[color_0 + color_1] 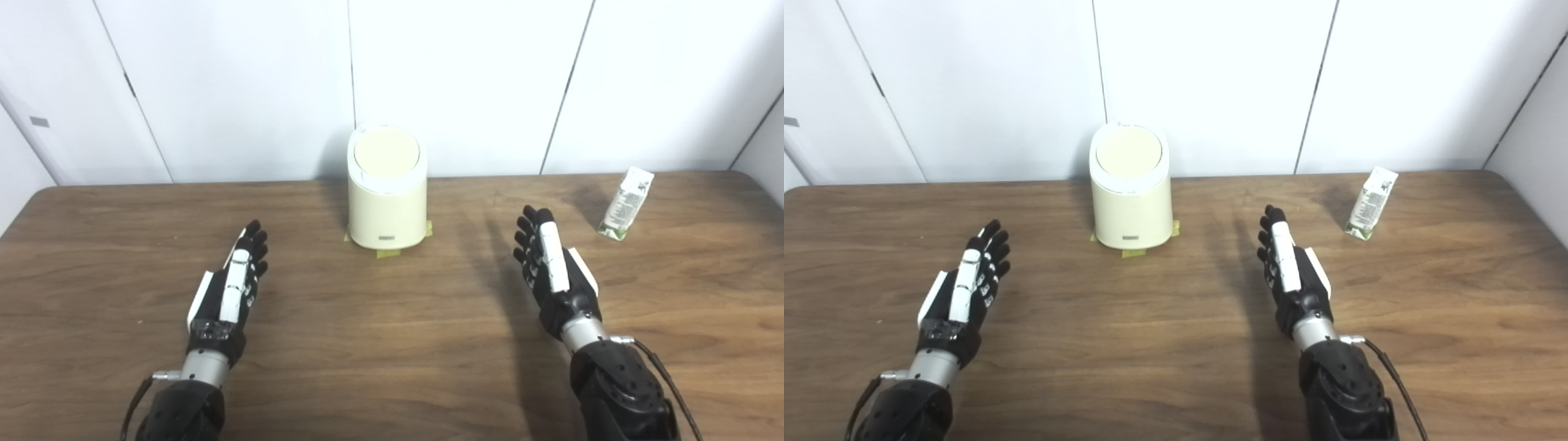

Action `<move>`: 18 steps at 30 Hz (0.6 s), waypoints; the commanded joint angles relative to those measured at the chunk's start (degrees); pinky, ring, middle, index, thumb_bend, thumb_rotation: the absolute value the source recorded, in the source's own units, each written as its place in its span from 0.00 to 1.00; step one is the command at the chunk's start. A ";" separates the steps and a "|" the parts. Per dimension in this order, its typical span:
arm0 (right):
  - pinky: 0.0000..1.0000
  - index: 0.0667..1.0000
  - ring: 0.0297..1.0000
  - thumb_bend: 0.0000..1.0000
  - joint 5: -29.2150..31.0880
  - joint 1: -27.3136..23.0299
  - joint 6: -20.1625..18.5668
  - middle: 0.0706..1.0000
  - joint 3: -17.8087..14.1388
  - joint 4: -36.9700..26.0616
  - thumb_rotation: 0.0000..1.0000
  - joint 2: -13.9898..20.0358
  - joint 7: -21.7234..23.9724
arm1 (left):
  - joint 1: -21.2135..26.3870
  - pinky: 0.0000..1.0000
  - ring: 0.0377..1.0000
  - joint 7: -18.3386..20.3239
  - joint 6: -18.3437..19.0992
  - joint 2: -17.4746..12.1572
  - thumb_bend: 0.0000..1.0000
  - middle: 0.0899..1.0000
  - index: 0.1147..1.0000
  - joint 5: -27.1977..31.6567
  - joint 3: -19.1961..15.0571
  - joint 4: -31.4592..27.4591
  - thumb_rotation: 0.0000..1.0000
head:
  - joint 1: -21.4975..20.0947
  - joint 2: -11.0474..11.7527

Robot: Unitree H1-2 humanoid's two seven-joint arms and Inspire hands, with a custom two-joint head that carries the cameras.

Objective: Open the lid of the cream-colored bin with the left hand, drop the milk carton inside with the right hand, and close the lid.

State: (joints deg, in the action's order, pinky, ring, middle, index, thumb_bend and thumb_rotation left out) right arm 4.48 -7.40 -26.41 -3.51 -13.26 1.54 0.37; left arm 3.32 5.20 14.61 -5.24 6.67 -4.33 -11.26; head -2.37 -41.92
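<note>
cream-colored bin (387, 202) at the table's (392, 343) far edge, lid (386, 152) shut, inside hidden; milk carton (626, 203) far right; left hand (233, 285) and right hand (551, 266) empty, fingers spread.

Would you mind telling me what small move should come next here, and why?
Probably reach the left hand toward the bin: its lid is shut, both hands are open and empty, and the carton lies untouched beyond the right hand.

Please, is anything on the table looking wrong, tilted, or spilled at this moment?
Nothing is spilled or damaged. The milk carton at the far right of the table is standing straight. The bin is upright with its lid shut. Both hands, left and right, are open and empty.
</note>
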 commanded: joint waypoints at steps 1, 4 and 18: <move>1.00 1.00 1.00 0.41 -0.84 -1.82 3.19 1.00 0.50 -1.15 1.00 0.49 0.17 | 2.07 1.00 1.00 0.36 -0.96 -0.04 0.42 1.00 1.00 1.13 -0.05 -1.87 1.00 | 0.06 -0.07; 1.00 1.00 1.00 0.42 -3.39 -1.62 4.13 1.00 1.79 -0.90 1.00 1.30 -0.29 | 2.03 1.00 1.00 0.31 -0.27 -0.06 0.42 1.00 1.00 1.54 -0.05 -2.25 1.00 | 0.20 -0.19; 1.00 1.00 1.00 0.53 -4.31 -1.43 4.76 1.00 1.79 -0.11 1.00 1.08 -0.64 | 2.42 1.00 1.00 -0.82 0.27 -0.47 0.45 1.00 1.00 0.21 0.50 -2.04 1.00 | 0.08 0.59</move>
State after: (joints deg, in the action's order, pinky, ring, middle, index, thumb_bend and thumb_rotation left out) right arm -0.41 -6.97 -24.44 -1.28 -12.78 2.91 -0.44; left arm 3.32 4.75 15.29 -5.33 7.05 -3.98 -11.85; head -2.28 -41.31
